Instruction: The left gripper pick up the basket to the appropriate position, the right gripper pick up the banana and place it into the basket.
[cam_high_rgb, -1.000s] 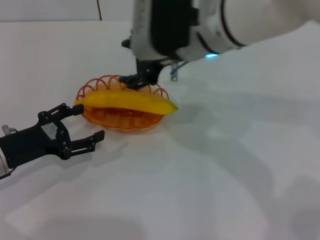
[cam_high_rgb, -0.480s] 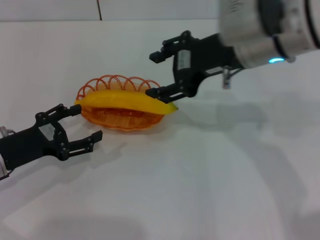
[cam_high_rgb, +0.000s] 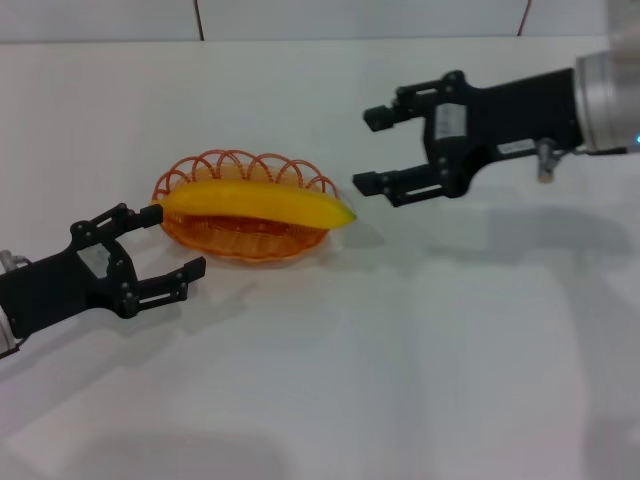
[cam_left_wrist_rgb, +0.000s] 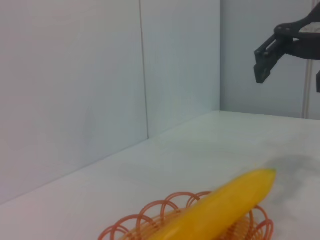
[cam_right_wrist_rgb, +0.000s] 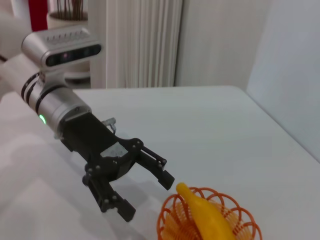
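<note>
Lying lengthwise across the basket (cam_high_rgb: 243, 222), banana (cam_high_rgb: 258, 203) propped on the scalloped rim, dark tip overhanging the edge on the robot's right. Judged too long to drop fully inside, hence supported by the wire loops rather than the basket floor. Basket flat on the white table (cam_high_rgb: 400, 350), near the middle of the work area.

Left hand (cam_high_rgb: 150, 250) just beside the basket's near-left edge, fingers spread wide, holding nothing; upper fingertip close to the banana's stem end (contact cannot be confirmed). Position consistent with a release of the basket.

Right hand (cam_high_rgb: 385, 150) in the air to the right of the banana tip, apart from it, fingers spread wide and empty. Placement judged complete.

Small white label visible on the right hand's body; print too small to read. No other writing or brand marks legible.
</note>
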